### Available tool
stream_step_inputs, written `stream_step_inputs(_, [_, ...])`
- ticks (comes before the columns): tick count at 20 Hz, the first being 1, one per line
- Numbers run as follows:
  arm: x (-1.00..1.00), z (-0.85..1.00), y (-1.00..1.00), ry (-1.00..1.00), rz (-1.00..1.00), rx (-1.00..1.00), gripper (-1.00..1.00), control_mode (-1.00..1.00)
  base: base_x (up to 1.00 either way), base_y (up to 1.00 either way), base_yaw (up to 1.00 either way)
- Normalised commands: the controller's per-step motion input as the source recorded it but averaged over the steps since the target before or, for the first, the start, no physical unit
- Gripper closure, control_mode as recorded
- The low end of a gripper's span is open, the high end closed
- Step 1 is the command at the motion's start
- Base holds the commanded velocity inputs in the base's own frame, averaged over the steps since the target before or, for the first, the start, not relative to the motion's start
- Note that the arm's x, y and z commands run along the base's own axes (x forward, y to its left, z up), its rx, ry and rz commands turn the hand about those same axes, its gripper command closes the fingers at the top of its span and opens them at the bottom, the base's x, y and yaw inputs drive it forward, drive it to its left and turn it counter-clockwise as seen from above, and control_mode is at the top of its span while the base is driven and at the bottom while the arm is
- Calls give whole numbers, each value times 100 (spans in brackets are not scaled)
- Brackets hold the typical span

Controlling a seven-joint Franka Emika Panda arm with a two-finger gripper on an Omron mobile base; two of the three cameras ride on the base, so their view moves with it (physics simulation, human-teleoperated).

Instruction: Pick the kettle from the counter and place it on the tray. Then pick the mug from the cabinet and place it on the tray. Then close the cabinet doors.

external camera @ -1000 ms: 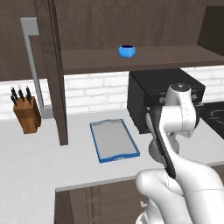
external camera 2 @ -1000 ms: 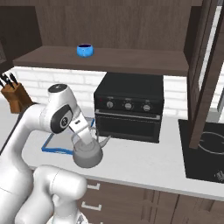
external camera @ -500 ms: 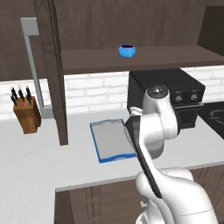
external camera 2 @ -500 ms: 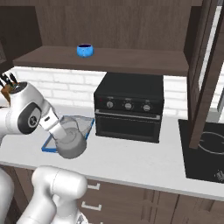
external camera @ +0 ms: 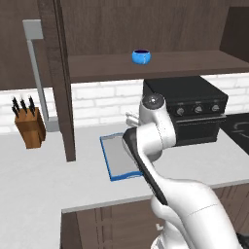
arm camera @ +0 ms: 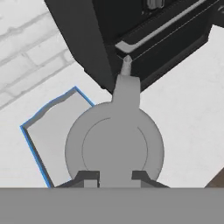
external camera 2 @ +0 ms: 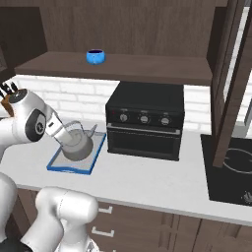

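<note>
My gripper (external camera 2: 68, 134) is shut on the arched handle of the grey kettle (external camera 2: 78, 146). The kettle hangs tilted over the blue-rimmed tray (external camera 2: 61, 165) on the counter (external camera 2: 157, 179). From the hand view the kettle (arm camera: 114, 148) sits right under my gripper (arm camera: 114, 177), its spout pointing at the oven, with the tray (arm camera: 46, 124) partly beneath it. I cannot tell whether it touches the tray. In the left base view my arm hides the kettle above the tray (external camera: 113, 156). The blue mug (external camera: 141, 57) (external camera 2: 95, 56) stands on the cabinet (external camera 2: 147, 64) shelf. The cabinet doors (external camera: 57, 78) (external camera 2: 230, 74) stand open.
A black oven (external camera 2: 145, 120) (external camera: 192, 107) stands just right of the tray. A knife block (external camera: 30, 127) sits at the far left of the counter (external camera: 39, 185). A dark stovetop (external camera 2: 231, 167) lies at the right. The open left door juts out over the counter beside the tray.
My arm has swung left, carrying the kettle from in front of the oven to above the tray. The grip has stayed shut on it.
</note>
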Motion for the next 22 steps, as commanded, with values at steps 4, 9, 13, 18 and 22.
stream_step_inputs(4, [69,-8,30,0,22,0,100,-100,0,0,0])
stream_step_inputs(9, [67,-32,33,-1,19,0,100,-100,0,0,0])
stream_step_inputs(13, [57,-31,39,0,7,-2,100,-100,0,0,0])
stream_step_inputs(18, [62,-8,7,0,1,-1,100,-100,0,0,0])
stream_step_inputs(22, [39,-11,0,6,0,-2,100,-100,0,0,0])
